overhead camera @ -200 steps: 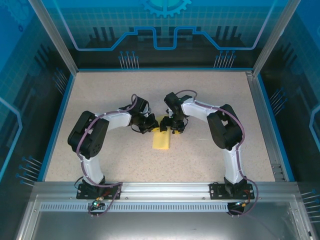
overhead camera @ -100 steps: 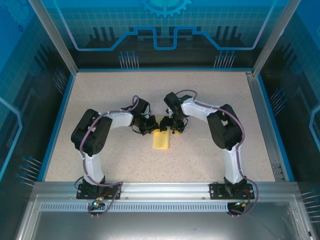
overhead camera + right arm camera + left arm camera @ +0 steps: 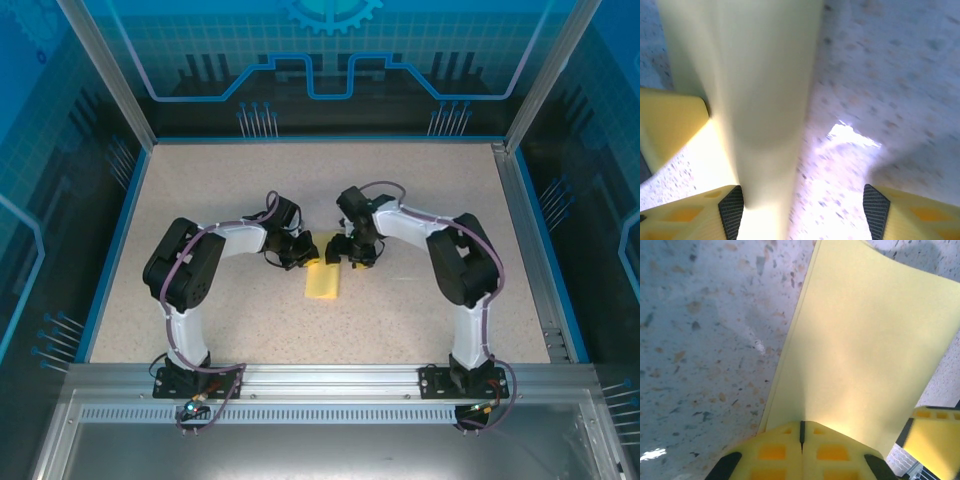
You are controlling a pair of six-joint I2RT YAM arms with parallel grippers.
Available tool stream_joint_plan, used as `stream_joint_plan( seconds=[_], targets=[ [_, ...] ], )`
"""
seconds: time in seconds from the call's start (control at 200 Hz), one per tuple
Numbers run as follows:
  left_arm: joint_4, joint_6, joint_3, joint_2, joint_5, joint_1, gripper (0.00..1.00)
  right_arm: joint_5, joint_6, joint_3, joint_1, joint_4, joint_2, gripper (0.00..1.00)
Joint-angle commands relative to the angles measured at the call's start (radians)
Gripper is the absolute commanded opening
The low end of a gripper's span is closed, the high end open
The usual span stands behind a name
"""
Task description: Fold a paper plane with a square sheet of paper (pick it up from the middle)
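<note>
From above, two grippers, the left gripper (image 3: 303, 250) and the right gripper (image 3: 350, 252), flank one square sheet of paper (image 3: 322, 282), midway between the table's (image 3: 200, 200) side edges. The left wrist camera shows its fingers (image 3: 775, 455) pressed together partway along the sheet. The right wrist camera shows jaws spread, with the sheet beside the left finger.

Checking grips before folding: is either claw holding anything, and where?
Neither grips it: shut left claw rests on the pale yellow folded paper sheet; right claw stands open.
</note>
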Motion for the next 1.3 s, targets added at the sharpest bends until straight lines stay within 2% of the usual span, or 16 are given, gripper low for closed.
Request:
stream_joint_plan(
  seconds=[0.0,0.175,0.32,0.625,1.065,1.295],
  targets=[
    [-0.051,0.035,0.0,0.035,-0.045,-0.012,0.0,-0.045,0.027,-0.077,-0.033,0.123,-0.134,0.57],
    [-0.049,0.038,-0.001,0.04,-0.042,-0.013,0.0,-0.214,0.067,-0.163,-0.046,0.303,-0.159,0.16],
    [-0.054,0.041,-0.002,0.038,-0.045,-0.013,0.0,-0.301,0.111,-0.198,-0.044,0.423,-0.114,0.02],
    [-0.061,0.044,0.005,0.04,-0.044,-0.013,0.0,-0.341,0.108,-0.237,-0.049,0.474,-0.059,0.03],
    [-0.068,0.047,0.004,0.044,-0.049,-0.012,0.0,-0.309,0.059,-0.34,-0.074,0.502,-0.015,0.04],
    [-0.068,0.048,-0.002,0.043,-0.051,-0.013,0.0,-0.351,0.055,-0.349,-0.072,0.526,-0.114,0.05]
  ],
)
